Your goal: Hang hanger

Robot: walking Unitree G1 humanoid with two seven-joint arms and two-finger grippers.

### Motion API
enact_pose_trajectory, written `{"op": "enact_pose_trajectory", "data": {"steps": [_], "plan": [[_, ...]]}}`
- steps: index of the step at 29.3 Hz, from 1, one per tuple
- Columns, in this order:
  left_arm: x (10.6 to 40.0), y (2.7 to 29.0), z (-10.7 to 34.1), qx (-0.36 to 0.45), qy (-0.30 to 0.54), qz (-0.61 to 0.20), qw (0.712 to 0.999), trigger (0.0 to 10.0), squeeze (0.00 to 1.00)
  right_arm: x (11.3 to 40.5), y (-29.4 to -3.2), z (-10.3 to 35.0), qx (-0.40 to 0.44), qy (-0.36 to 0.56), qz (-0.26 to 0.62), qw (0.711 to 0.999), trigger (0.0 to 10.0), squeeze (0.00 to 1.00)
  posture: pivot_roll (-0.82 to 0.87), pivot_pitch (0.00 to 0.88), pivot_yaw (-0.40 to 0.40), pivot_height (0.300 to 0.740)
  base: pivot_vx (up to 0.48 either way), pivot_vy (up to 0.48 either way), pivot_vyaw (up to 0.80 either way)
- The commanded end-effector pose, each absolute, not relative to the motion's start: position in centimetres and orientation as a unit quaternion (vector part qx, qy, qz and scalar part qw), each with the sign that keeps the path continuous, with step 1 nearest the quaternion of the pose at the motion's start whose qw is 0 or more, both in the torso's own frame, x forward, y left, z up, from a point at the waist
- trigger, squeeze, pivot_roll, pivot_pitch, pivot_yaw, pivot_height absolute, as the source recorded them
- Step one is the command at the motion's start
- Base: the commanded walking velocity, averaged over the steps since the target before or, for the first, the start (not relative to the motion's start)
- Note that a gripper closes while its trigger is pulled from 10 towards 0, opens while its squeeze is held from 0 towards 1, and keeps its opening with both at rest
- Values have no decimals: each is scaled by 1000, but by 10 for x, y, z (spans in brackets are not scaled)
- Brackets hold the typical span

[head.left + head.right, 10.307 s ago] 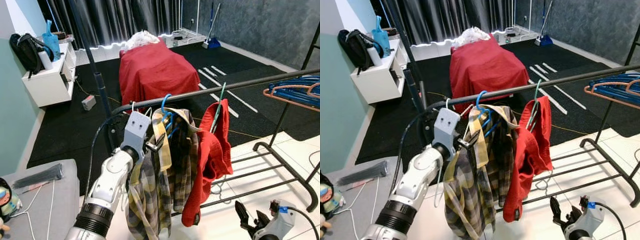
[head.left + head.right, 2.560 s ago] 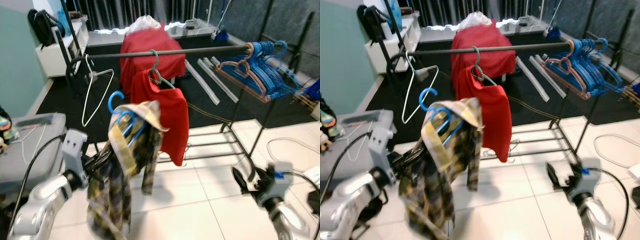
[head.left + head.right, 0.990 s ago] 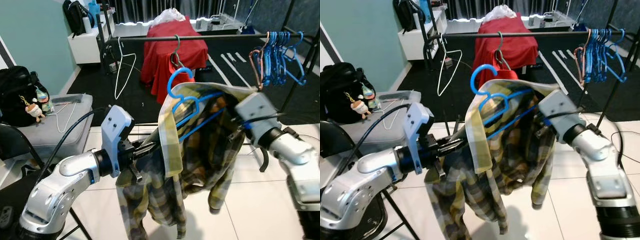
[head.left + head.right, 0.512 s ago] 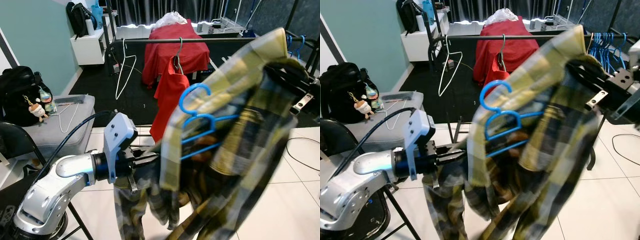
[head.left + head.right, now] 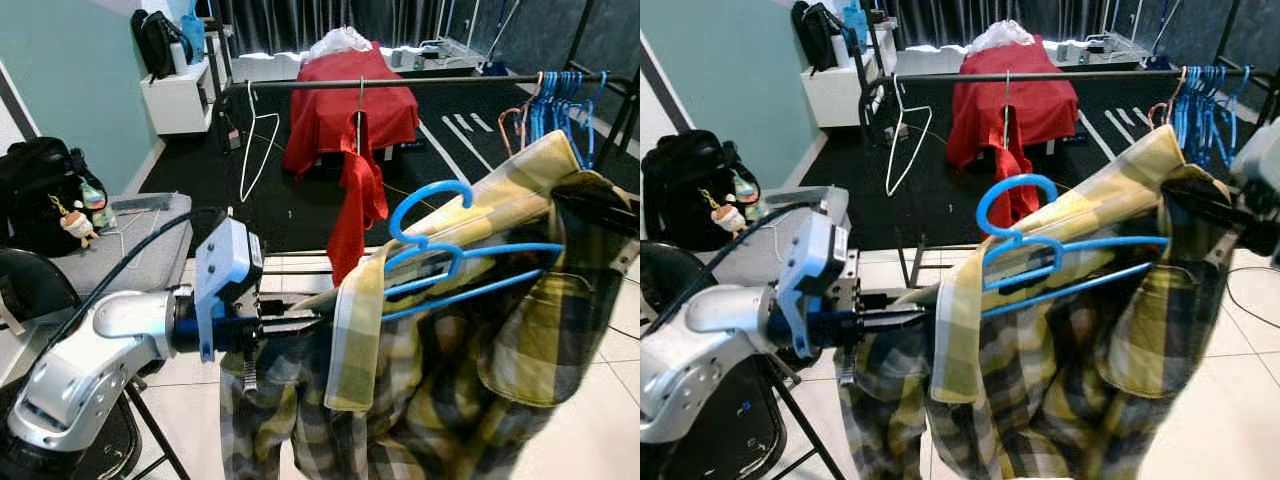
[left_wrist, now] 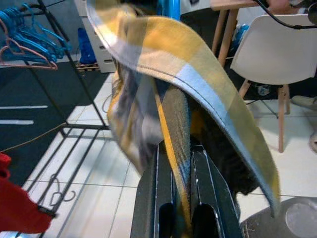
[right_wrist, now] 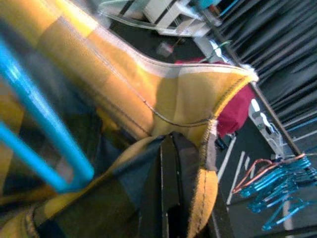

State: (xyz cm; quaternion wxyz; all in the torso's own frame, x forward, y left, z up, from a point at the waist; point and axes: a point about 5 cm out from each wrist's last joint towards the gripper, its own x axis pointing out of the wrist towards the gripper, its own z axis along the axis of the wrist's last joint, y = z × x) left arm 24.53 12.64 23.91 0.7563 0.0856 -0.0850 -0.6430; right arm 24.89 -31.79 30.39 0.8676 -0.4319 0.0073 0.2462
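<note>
Blue hanger (image 5: 455,262) carrying plaid shirt (image 5: 470,370), held between both grippers; long axis 9 to 3 o'clock; left gripper (image 5: 300,325) clamped on shirt's left edge; right gripper (image 5: 1200,215) pinching right shoulder; rail (image 5: 400,84) at 12 o'clock, well apart.

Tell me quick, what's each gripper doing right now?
Left gripper: shut on the plaid shirt.
Right gripper: shut on the shirt's other side.

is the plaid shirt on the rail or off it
Off. The plaid shirt on its blue hanger is held between both pincers, well short of the rail.
</note>
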Motion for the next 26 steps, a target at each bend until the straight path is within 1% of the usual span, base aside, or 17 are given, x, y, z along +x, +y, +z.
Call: {"op": "enact_pose_trajectory", "data": {"steps": [1, 3, 4, 5, 7, 9, 11, 12, 13, 14, 16, 18, 20, 21, 22, 23, 26], "plan": [[249, 171, 251, 121, -98, -602, 783, 10000, 0, 224, -429, 294, -423, 156, -60, 890, 0, 0, -192, 0, 46, 740, 0, 0, 0], [259, 179, 250, 177, -81, -567, 801, 10000, 0, 221, -436, 292, -480, 192, -86, 852, 0, 0, -192, 0, 47, 740, 0, 0, 0], [259, 179, 250, 177, -81, -567, 801, 10000, 0, 221, -436, 292, -480, 192, -86, 852, 0, 0, -192, 0, 47, 740, 0, 0, 0], [263, 181, 249, 197, -73, -554, 806, 10000, 0, 220, -438, 292, -495, 199, -93, 841, 0, 0, -192, 0, 47, 740, 0, 0, 0], [274, 190, 244, 268, -47, -514, 813, 10000, 0, 223, -439, 305, -515, 155, -128, 833, 0, 0, -190, 0, 46, 740, 0, 0, 0], [280, 196, 239, 326, -23, -487, 810, 10000, 0, 227, -433, 326, -502, 73, -158, 847, 0, 0, -188, 0, 47, 740, 0, 0, 0], [282, 197, 238, 336, -19, -484, 808, 10000, 0, 227, -432, 331, -498, 54, -162, 850, 0, 0, -188, 0, 48, 740, 0, 0, 0], [283, 198, 235, 358, -8, -479, 801, 10000, 0, 228, -428, 340, -494, 21, -167, 853, 0, 0, -188, 0, 48, 740, 0, 0, 0], [284, 196, 230, 381, 3, -479, 791, 10000, 0, 230, -422, 353, -470, -32, -168, 866, 0, 0, -188, 0, 50, 740, 0, 0, 0], [284, 196, 230, 381, 3, -479, 791, 10000, 0, 230, -422, 353, -470, -32, -168, 866, 0, 0, -188, 0, 50, 740, 0, 0, 0], [285, 190, 223, 407, 13, -483, 775, 10000, 0, 231, -413, 371, -433, -102, -163, 881, 0, 0, -190, 0, 48, 740, 0, 0, 0], [283, 183, 222, 397, 5, -497, 772, 10000, 0, 232, -410, 375, -434, -110, -155, 881, 0, 0, -192, 0, 46, 740, 0, 0, 0], [277, 172, 222, 365, -16, -532, 764, 10000, 0, 235, -407, 375, -446, -108, -147, 876, 0, 0, -192, 0, 45, 740, 0, 0, 0], [277, 172, 222, 365, -16, -532, 764, 10000, 0, 235, -407, 375, -446, -108, -147, 876, 0, 0, -192, 0, 45, 740, 0, 0, 0], [267, 162, 226, 327, -36, -575, 749, 10000, 0, 238, -406, 373, -451, -106, -148, 874, 0, 0, -191, 0, 44, 740, 0, 0, 0], [262, 159, 228, 314, -44, -591, 742, 10000, 0, 239, -407, 372, -450, -106, -149, 874, 0, 0, -190, 0, 45, 740, 0, 0, 0], [257, 153, 232, 290, -62, -611, 733, 10000, 0, 241, -407, 370, -448, -107, -150, 875, 0, 0, -189, 0, 45, 740, 0, 0, 0]]}}
